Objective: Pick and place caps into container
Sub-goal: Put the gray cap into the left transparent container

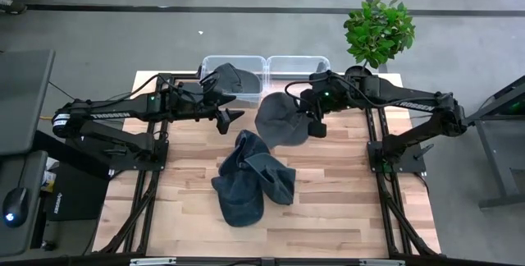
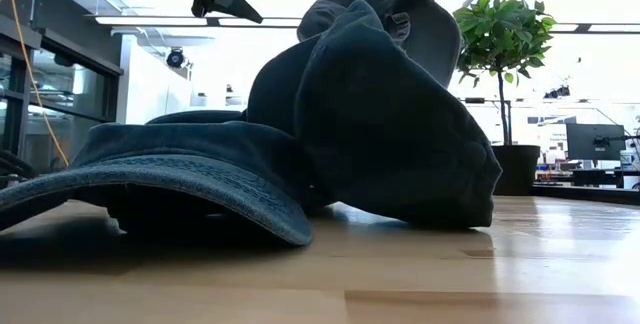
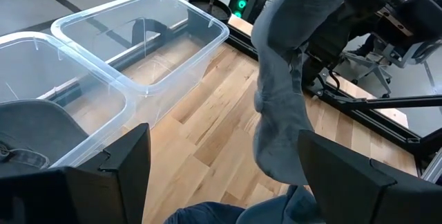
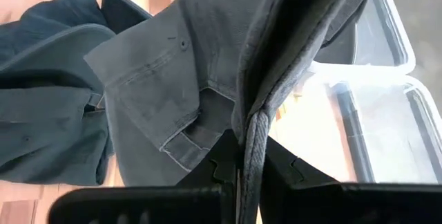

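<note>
Two dark caps point(image 1: 246, 176) on wood table point(image 1: 344, 208); right fingers point(image 4: 243, 165) clamp grey cap point(image 1: 279, 118), left fingers point(image 1: 230, 121) wide.

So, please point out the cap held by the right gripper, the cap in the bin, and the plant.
held grey cap point(image 1: 279, 120), high view, crown.
binned cap point(image 1: 232, 80), high view, crown.
plant point(image 1: 379, 32), high view, leaves.

1. The left gripper point(image 3: 224, 165) has its 2 dark fingers point(image 3: 128, 165) spread wide, with nothing between them.
2. A grey-blue cap point(image 3: 286, 79) hangs above the wooden table point(image 3: 200, 134), held from above by the other arm.
3. 2 clear plastic bins point(image 3: 148, 44) stand side by side; another grey cap point(image 3: 34, 131) lies in the nearer one.
</note>
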Robot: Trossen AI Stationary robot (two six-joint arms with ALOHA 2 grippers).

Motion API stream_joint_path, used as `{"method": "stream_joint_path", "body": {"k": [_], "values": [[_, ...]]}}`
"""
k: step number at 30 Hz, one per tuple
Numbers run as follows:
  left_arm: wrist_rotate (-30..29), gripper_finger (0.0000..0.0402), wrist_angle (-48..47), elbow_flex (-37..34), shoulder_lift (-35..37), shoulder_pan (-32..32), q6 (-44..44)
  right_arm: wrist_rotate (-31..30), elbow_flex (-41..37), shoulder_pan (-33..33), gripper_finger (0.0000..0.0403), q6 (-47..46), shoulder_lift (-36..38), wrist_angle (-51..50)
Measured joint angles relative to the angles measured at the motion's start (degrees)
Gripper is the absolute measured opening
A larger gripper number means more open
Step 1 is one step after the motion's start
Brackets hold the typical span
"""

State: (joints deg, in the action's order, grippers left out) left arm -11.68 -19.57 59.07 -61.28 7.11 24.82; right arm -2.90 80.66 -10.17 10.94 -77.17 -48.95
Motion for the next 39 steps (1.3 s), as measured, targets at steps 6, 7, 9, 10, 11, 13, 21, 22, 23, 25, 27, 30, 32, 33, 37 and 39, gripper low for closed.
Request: {"method": "stream_joint_path", "body": {"k": [6, 7, 9, 10, 11, 13, 21, 22, 23, 25, 27, 30, 32, 33, 37, 39], "values": [[0.00, 0.0293, 0.00, 0.00, 0.00, 0.00, -0.02, 0.53, -0.02, -0.48, 0.0019, -0.20, 0.00, 0.82], [0.00, 0.0293, 0.00, 0.00, 0.00, 0.00, -0.02, 1.12, -0.02, -0.79, 0.0019, -0.19, 0.00, 1.20], [0.00, 0.0293, 0.06, 0.00, -0.20, 0.00, -0.12, 2.52, -0.02, -1.27, 0.0019, -0.16, -0.38, 2.65], [0.00, 0.0293, 0.20, 0.00, -0.48, 0.00, -0.33, 3.32, -0.02, -1.53, 0.0019, -0.13, -0.47, 3.42], [0.01, 0.0293, 0.23, 0.00, -0.72, 0.00, -0.37, 3.67, -0.02, -1.67, 0.0019, -0.08, -0.67, 4.07], [0.13, 0.0293, 0.13, 0.00, -0.85, 0.00, -0.40, 4.70, -0.02, -1.87, 0.0019, 0.15, -1.28, 5.03], [0.48, 0.0293, 3.59, 0.04, -2.80, 0.02, -0.55, 5.97, -0.04, -1.86, 0.0019, 1.41, -3.69, 6.77], [0.54, 0.0293, 3.76, 0.04, -2.75, 0.02, -0.55, 6.10, -0.04, -1.86, 0.0019, 1.59, -4.00, 7.24], [0.55, 0.0293, 3.70, 0.04, -2.77, 0.02, -0.55, 6.15, -0.04, -1.86, 0.0019, 1.75, -4.24, 7.80], [0.59, 0.0293, 3.97, 0.04, -3.87, 0.02, -0.55, 6.20, -0.04, -1.86, 0.0019, 2.08, -4.59, 9.25], [1.11, 0.0293, 4.00, 0.03, -4.87, 0.02, -0.52, 6.23, -0.04, -1.86, 0.0019, 2.21, -4.78, 10.37], [2.17, 0.0293, 6.59, 0.12, -5.90, 0.00, -0.52, 6.32, -0.04, -1.86, 0.0019, 2.58, -5.25, 12.51], [2.98, 0.0293, 7.48, 0.09, -6.87, 0.00, -0.50, 6.45, -0.04, -1.86, 0.0019, 2.64, -5.77, 13.03], [3.75, 0.0293, 8.46, 0.01, -7.56, 0.02, -0.50, 6.72, -0.04, -1.86, 0.0019, 2.64, -6.01, 13.50], [5.99, 0.0293, 11.65, 0.00, -9.67, 0.02, -0.26, 7.24, -0.04, -1.86, 0.0019, 2.63, -6.92, 14.51], [7.22, 0.0293, 13.18, 0.02, -10.63, 0.00, 0.17, 7.28, -0.04, -1.86, 0.0019, 2.62, -6.99, 15.01]]}}
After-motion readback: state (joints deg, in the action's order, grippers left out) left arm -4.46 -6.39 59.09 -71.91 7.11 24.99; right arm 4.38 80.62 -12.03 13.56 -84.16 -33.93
